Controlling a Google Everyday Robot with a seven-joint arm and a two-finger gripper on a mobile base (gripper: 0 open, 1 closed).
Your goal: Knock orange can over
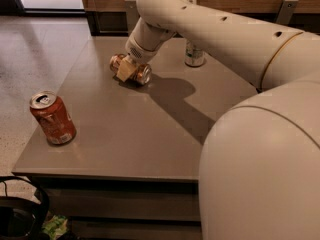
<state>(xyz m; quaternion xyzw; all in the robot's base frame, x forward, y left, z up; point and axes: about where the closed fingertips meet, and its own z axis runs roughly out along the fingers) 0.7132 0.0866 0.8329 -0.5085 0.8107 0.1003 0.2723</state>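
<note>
The orange can (140, 74), golden-orange with a silver end, lies on its side on the grey table (130, 134), toward the far left. My gripper (126, 70) is at the end of the white arm, right on top of the lying can, with a tan finger (125, 72) across its middle. The can's left end shows just beyond the finger.
A deeper red-orange can (52, 118) stands upright near the table's front-left edge. A white-and-green can (194, 55) stands at the back, partly behind my arm. My arm's bulk fills the right side. A dark object with a cable (20, 216) lies on the floor, lower left.
</note>
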